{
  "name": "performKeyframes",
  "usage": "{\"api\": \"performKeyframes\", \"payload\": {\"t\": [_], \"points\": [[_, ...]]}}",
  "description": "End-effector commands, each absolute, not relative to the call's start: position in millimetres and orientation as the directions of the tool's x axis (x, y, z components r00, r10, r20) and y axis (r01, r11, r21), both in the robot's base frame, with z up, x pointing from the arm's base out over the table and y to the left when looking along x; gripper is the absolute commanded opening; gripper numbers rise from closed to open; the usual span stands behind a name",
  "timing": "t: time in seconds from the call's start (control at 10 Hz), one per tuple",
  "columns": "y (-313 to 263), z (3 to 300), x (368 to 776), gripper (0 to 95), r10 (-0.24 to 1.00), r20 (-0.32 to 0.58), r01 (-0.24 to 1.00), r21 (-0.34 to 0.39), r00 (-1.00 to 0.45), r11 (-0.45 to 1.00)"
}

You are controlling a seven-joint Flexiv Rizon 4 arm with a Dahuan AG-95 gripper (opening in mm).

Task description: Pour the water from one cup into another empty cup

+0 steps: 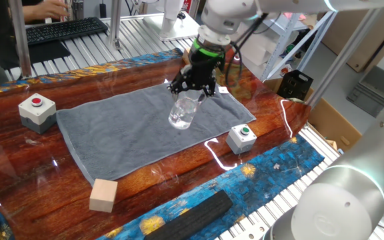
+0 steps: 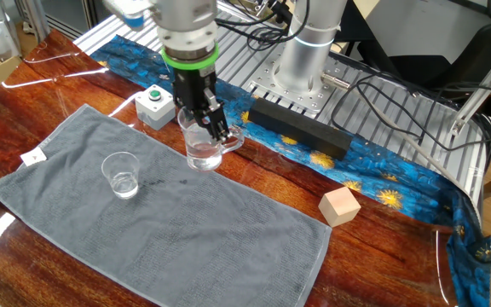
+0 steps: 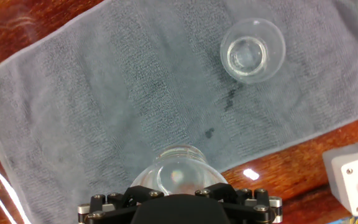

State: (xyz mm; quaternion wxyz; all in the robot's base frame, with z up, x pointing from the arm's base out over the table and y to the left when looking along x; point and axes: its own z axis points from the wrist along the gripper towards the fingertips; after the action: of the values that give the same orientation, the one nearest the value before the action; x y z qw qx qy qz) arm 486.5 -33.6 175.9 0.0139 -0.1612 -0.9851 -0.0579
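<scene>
I have the handled mug (image 2: 203,147) held in the gripper, lifted above the grey towel's (image 2: 186,222) edge. From the mug, the small glass (image 2: 121,175) stands well apart mid-towel, away from the handle.

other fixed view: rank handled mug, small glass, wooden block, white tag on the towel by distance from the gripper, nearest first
1. Handled mug: held in the gripper, above the towel's far edge.
2. Small glass: on the towel, left of the gripper in this view.
3. Wooden block: on bare table to the right, off the towel.
4. White tag: at the towel's far left edge.

Block and tag are nearly level; the tag looks slightly farther.
</scene>
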Motion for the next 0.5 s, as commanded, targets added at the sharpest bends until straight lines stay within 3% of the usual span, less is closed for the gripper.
{"api": "performKeyframes", "payload": {"t": [0.1, 0.5], "points": [[-33.1, 170.9, 485.8, 0.0, 0.308, 0.027, 0.309, 0.108, -0.951, 0.945], [-31.5, 163.2, 478.5, 0.0, 0.304, 0.006, 0.304, 0.088, -0.953, 0.949]]}}
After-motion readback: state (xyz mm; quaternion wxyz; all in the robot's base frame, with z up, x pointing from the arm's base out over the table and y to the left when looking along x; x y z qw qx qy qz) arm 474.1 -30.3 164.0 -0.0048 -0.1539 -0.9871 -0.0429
